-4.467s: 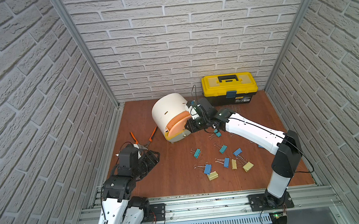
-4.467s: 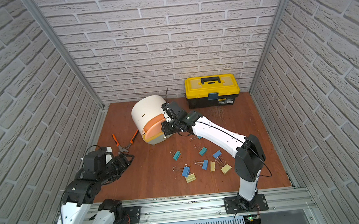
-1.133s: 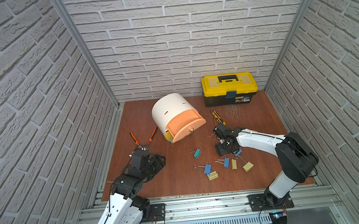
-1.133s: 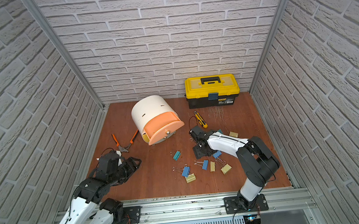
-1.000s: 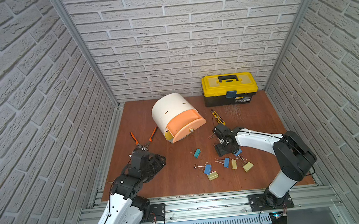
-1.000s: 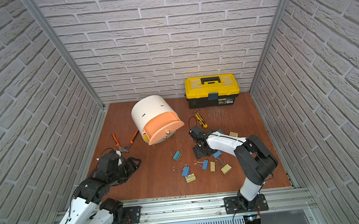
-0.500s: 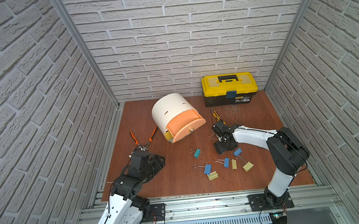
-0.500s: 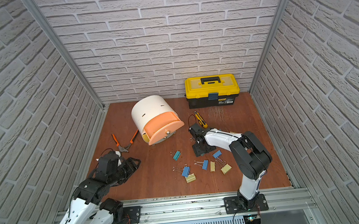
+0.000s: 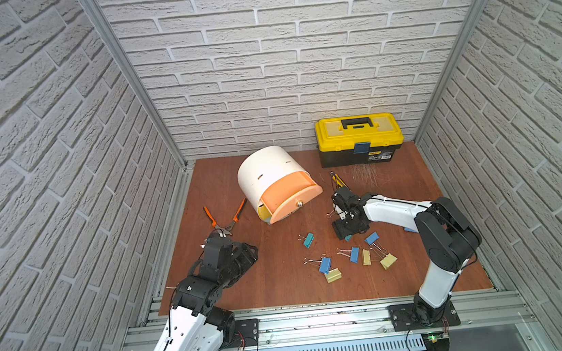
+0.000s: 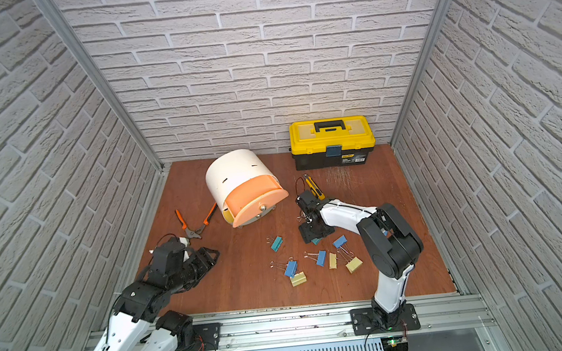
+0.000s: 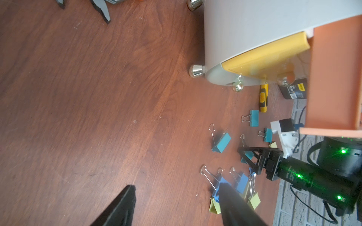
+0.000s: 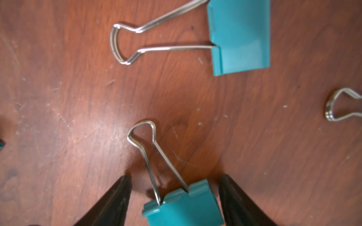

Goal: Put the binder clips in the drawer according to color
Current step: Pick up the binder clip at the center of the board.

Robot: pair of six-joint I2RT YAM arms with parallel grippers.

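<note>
While straddling a teal clip [image 12: 184,205] on the desk [image 9: 283,283], right fingers [image 12: 241,203] are spread | left fingers [image 11: 117,207] spread, idling | next: pinching, carrying to the peach drawer [image 9: 288,193].

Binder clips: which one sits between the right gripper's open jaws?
The teal clip under the right gripper, a finger on each side, handles pointing away; others lie clear.
</note>
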